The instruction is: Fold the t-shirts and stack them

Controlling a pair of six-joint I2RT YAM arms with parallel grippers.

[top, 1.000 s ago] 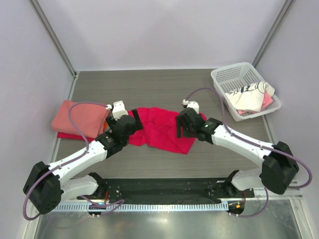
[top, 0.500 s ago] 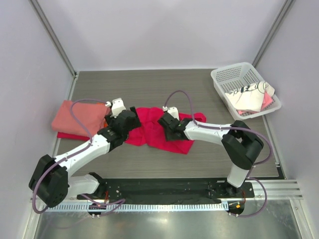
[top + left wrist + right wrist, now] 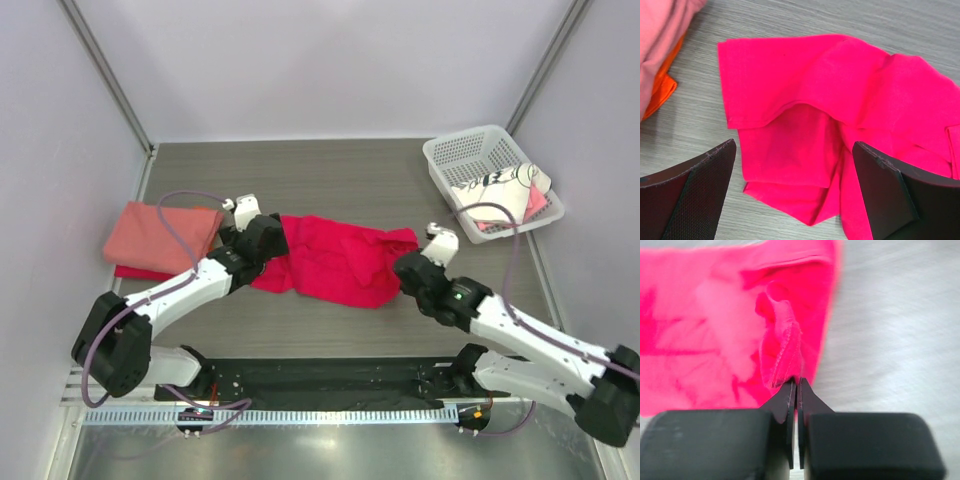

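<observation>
At the right end effector (image 3: 796, 382): closed tight, pinching a thin raised ridge of the bright crimson cloth t-shirt (image 3: 700, 315) close to its right edge. Judged a shallow bite, likely to slip under a fast tug. Confirm cloth between the pads before pulling.

At the left end effector (image 3: 794, 150): spread wide, holding nothing, poised above the doubled-over left corner of the same garment. Lower onto that corner and take both layers together, well in from the hem.

Location of the bright crimson cloth t-shirt: middle of the grey wood-grain surface (image 3: 330, 165), between the two arms, crumpled and partly doubled over, with wrinkles across the centre. Judged early in the fold, with flattening not yet done. Draw the right and left ends apart at equal height, low over the surface, until the wrinkles go. Avoid lifting one side alone, as this would probably roll the cloth.

Further left, just beside the crimson piece but apart from it: a folded salmon-pink cloth t-shirt (image 3: 160, 235) lying on a red cloth t-shirt (image 3: 135, 272). Keep the left arm clear of that stack.

Far right: a white plastic lattice basket (image 3: 470, 150) holding a white dark-printed cloth t-shirt (image 3: 490, 195), with some pink cloth showing beneath.
</observation>
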